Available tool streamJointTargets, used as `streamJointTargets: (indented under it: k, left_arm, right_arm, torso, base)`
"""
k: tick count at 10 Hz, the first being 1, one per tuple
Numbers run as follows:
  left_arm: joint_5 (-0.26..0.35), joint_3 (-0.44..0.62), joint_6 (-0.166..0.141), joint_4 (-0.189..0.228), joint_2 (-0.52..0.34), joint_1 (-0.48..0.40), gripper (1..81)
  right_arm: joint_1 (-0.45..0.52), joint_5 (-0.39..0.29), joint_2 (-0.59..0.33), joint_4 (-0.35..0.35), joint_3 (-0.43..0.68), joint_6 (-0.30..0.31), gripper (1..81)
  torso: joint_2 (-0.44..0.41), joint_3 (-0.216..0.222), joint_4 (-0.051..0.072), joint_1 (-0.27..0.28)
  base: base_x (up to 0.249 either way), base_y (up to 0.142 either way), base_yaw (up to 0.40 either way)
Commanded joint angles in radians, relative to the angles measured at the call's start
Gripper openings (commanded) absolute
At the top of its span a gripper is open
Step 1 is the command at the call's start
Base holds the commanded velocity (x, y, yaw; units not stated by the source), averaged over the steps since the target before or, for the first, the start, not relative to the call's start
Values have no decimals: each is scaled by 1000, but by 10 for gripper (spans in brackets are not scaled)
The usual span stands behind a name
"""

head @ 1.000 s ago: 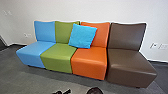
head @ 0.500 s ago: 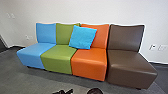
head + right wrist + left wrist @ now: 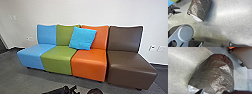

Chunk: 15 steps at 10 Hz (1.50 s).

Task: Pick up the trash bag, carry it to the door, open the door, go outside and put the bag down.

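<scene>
By the look of it you're at the pick-up stage: the trash bag [image 3: 214, 72] sits on the floor [image 3: 179, 65], out from the front edge of the orange seat [image 3: 88, 66], so lifting, carrying, the door and the outdoor set-down are all left to you. Your left gripper [image 3: 180, 10] has its jaws apart near the bag, empty and clear of it. You can't tell how the right gripper's jaws stand.

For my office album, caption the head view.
Turquoise throw pillow leaning across green and orange armless chairs by a wall.
</scene>
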Motion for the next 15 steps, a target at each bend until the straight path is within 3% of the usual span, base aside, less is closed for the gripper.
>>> streamJointTargets:
  k: [1,3,4,5,7,11,12,15]
  left_arm:
    - [64,4,0,-23,27,-166,811]
    - [67,-29,-17,-17,78,-200,811]
    - [70,-54,-17,-17,96,-216,811]
    - [72,-65,-17,-17,103,-231,811]
    - [86,-69,-17,-17,107,-257,811]
    - [86,-98,-39,-17,146,-288,811]
    - [86,-115,-40,-17,165,-297,811]
    - [83,-198,-42,-18,233,-298,811]
  right_arm:
    - [85,-71,-46,2,11,5,811]
    - [95,-86,-32,10,11,3,811]
    - [95,-84,-28,10,11,3,811]
    - [98,-84,-25,9,10,3,811]
    - [99,-84,-19,12,-4,3,811]
    - [101,-86,-8,15,-17,3,811]
    - [101,-86,-6,15,-18,5,811]
    - [101,-86,7,19,-23,5,811]
  torso:
    - [0,0,0,0]
    - [0,0,0,0]
    - [0,-72,-24,0]
    - [0,-94,0,0]
    - [0,-112,0,0]
    - [0,-232,0,0]
    - [0,-179,0,0]
    - [1,-214,0,1]
  base:
    - [0,0,0]
    - [0,0,0]
    - [0,0,0]
    - [0,0,0]
    - [0,0,0]
    - [0,0,0]
    - [0,0,0]
    - [0,0,0]
